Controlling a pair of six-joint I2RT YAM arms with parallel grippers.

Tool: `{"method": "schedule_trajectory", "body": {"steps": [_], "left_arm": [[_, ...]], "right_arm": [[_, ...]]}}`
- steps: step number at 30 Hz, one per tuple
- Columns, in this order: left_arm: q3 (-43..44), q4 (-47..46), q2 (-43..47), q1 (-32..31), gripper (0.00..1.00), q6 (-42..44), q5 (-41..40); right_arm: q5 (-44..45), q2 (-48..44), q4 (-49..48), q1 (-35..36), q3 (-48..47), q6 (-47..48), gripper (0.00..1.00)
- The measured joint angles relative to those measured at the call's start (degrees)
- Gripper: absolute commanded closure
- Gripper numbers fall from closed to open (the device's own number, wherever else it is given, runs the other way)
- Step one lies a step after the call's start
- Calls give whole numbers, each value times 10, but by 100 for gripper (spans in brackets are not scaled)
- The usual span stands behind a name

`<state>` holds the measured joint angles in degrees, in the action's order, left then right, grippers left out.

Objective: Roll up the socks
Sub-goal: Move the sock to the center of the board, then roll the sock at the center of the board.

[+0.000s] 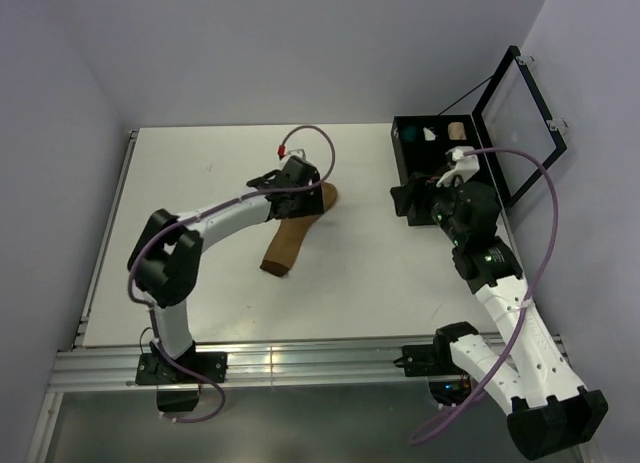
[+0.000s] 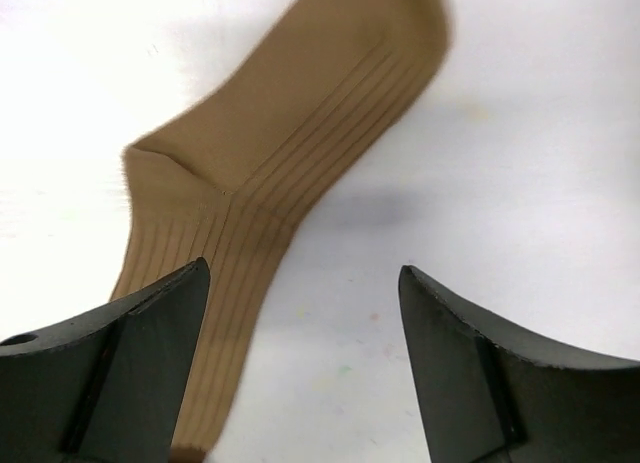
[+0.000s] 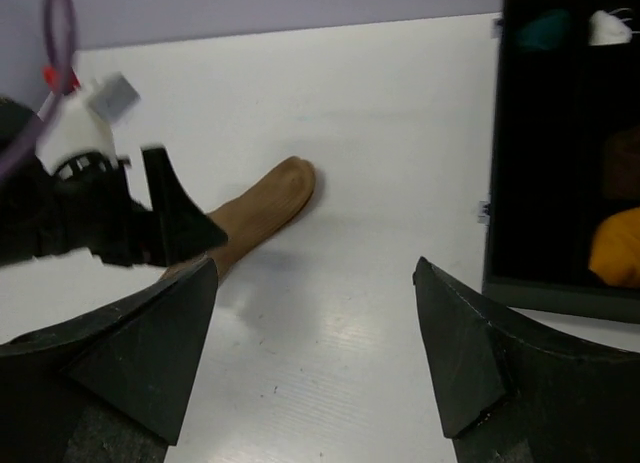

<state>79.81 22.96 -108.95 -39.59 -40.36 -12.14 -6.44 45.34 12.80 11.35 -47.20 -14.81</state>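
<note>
Table: white top (image 1: 200,183), flat, bearing 1 sock and 1 box.
Left gripper (image 2: 303,271): reaches in over the middle of the table, above the sock. Jaws stand wide apart and grip nothing. In the left wrist view 1 finger (image 2: 140,353) overlaps the ribbed part of the sock, the other is over bare table. Contact with the fabric: cannot tell.
Tan sock (image 1: 290,243): lies flat and unrolled near the table's centre, bent at the heel, its rounded end pointing toward the box, its other end toward the near edge.
Right gripper (image 3: 312,268): hangs over bare table between the tan sock and the box, just beside the box's left wall. Jaws spread wide, nothing between them.
Box (image 1: 402,153): black, at the far right of the table, clear lid (image 1: 520,123) swung open to the right.
Box contents: 3 small bundles along the far side, teal (image 1: 407,135), white (image 1: 428,135), cream (image 1: 457,131). The right wrist view shows an orange sock (image 3: 615,248) inside; a darker item beyond it is too dim to identify.
</note>
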Motion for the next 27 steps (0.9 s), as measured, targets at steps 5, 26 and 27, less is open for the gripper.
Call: {"method": "schedule_trajectory", "body": {"steps": [5,26,27], "left_arm": [[-12,-4,125,22,12,-24,-10],[-277,50,509,302,2,7,17],[-288,55,513,304,2,12,14]], "right_arm": [[10,38,-5,85,0,31,14],[145,503,-76,502,-127,161,30],[151,515,-76,509,-134,165,31]]}}
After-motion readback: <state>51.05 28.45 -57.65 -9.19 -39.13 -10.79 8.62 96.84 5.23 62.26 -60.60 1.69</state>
